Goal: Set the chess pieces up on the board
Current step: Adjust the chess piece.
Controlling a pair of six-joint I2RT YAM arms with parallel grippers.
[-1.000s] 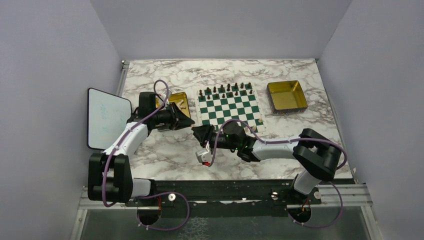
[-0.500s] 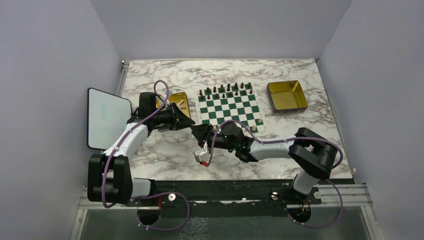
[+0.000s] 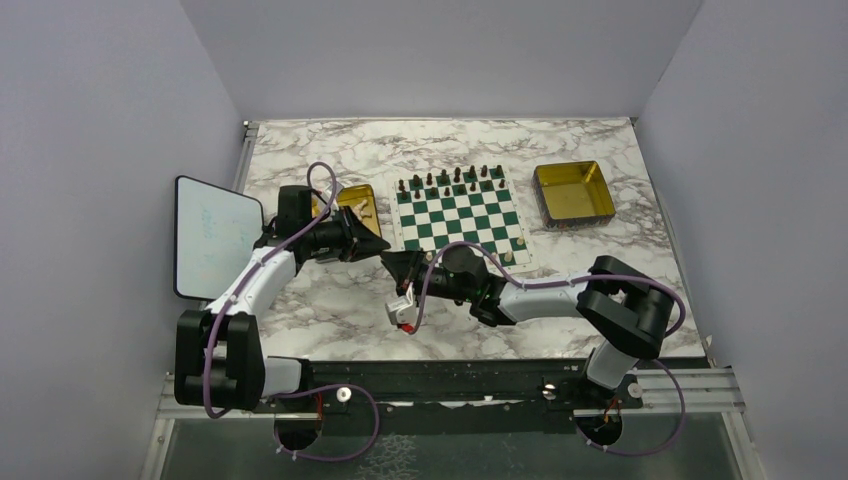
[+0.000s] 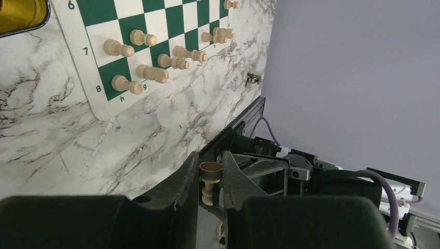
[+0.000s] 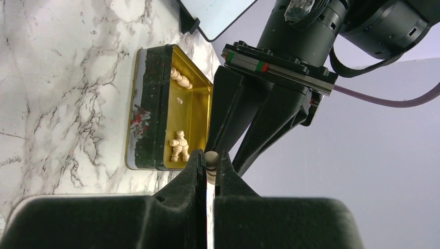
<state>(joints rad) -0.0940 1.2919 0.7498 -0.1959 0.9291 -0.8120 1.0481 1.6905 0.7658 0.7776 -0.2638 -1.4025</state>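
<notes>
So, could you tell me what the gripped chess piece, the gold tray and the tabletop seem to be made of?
The chess piece: probably turned wood, matte cream, ringed stem; plastic is possible. The tray: likely thin metal, glossy gold inside with reflections. The tabletop: marble look, grey veins on white; stone or laminate, cannot tell.

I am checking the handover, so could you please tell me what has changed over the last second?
The right arm's fingers moved slightly and closed on the cream chess piece that the left arm's fingers keep holding. The board and the pieces on it stayed put.
</notes>
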